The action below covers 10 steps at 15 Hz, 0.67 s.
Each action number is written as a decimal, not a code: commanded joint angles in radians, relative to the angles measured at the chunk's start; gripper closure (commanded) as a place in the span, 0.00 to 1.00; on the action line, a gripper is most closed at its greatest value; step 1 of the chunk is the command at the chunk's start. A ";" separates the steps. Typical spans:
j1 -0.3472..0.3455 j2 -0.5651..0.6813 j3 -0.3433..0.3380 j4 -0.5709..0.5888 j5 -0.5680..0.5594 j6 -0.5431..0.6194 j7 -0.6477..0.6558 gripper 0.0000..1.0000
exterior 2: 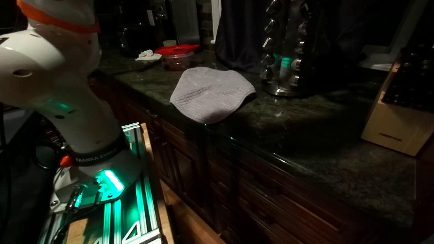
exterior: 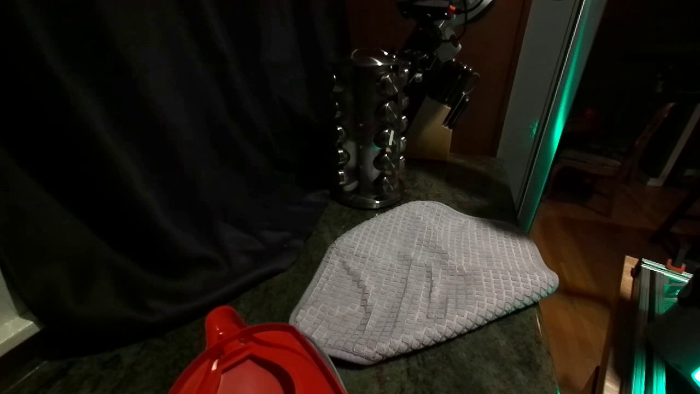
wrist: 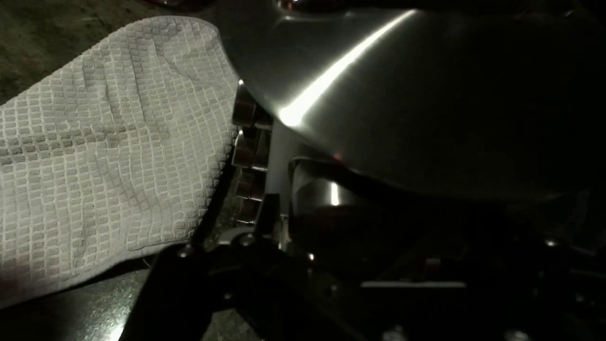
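A round metal spice rack [exterior: 369, 131] stands on the dark counter, with several shiny-capped jars in upright columns. In the wrist view its broad steel top [wrist: 378, 94] fills the upper right. Below that top, my gripper [wrist: 414, 227] is at the rack's side, jaws wide apart. One finger [wrist: 270, 208] shows beside a grey post; the opposite one is lost in darkness. A jar with a glinting cap [wrist: 326, 194] lies in the span between them; no grip on it is visible. In an exterior view the arm's end [exterior: 437, 35] reaches down behind the rack.
A grey textured towel [exterior: 426, 268] lies rumpled beside the rack. Behind the rack stands a wooden knife block [exterior: 432, 128]. A red-lidded container [exterior 2: 178, 59] and crumpled white paper [exterior 2: 147, 56] are farther along the counter. A black curtain [exterior: 153, 137] hangs along one side.
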State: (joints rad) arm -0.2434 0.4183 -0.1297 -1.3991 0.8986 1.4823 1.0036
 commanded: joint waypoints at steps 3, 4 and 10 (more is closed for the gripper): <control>-0.014 0.038 -0.004 0.044 0.055 -0.049 0.011 0.09; -0.017 0.040 -0.004 0.046 0.061 -0.052 0.010 0.08; -0.020 0.042 -0.007 0.050 0.083 -0.069 0.012 0.13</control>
State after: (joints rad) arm -0.2575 0.4384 -0.1300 -1.3829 0.9569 1.4530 1.0044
